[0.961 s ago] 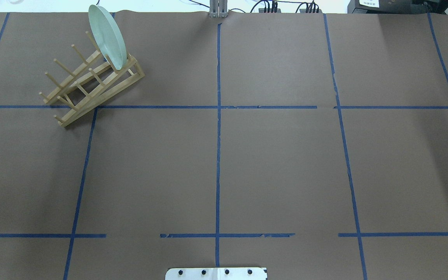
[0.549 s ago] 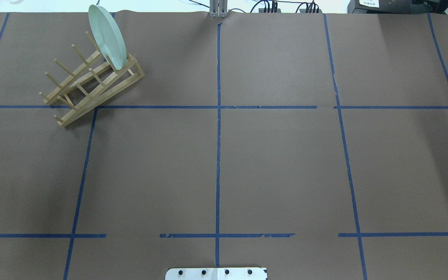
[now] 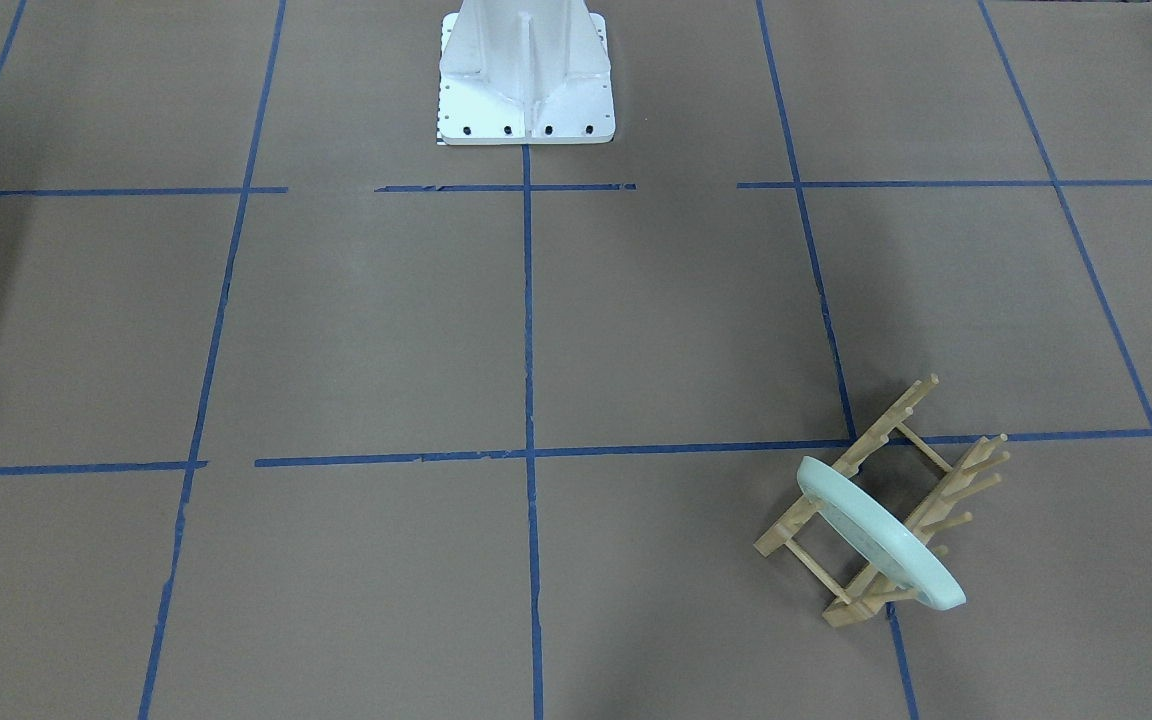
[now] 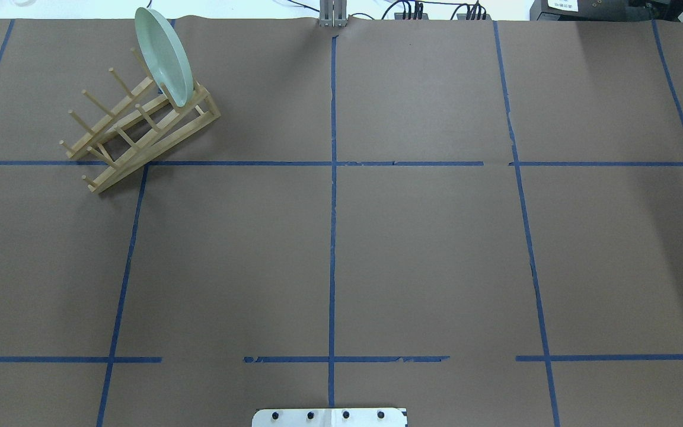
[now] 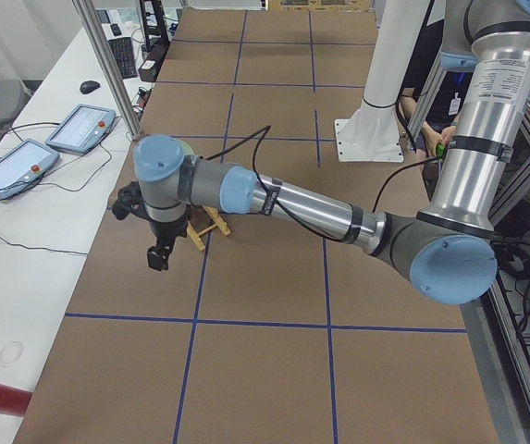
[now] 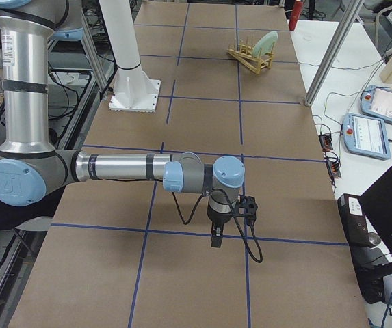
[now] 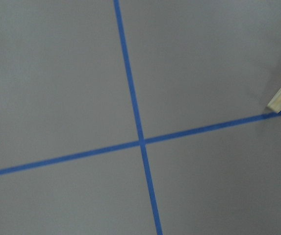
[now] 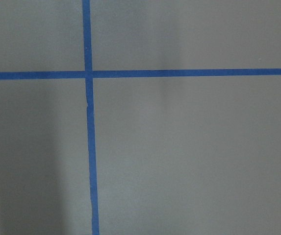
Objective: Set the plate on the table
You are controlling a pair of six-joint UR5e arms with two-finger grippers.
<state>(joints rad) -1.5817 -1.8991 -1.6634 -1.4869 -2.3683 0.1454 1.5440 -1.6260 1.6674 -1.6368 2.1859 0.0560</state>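
My left pincer hangs over the table and points down. I cannot tell if it is apart or together. The plate stands on its edge in the wooden rack, near this pincer. My right pincer hangs far from the plate. I cannot tell if that one is apart or together either.

- White label on black box past table edge: print too small to read.
- Blue joint cap: faint "UR" logo.
- Pendant screens: unreadable.
- Nothing else legible.
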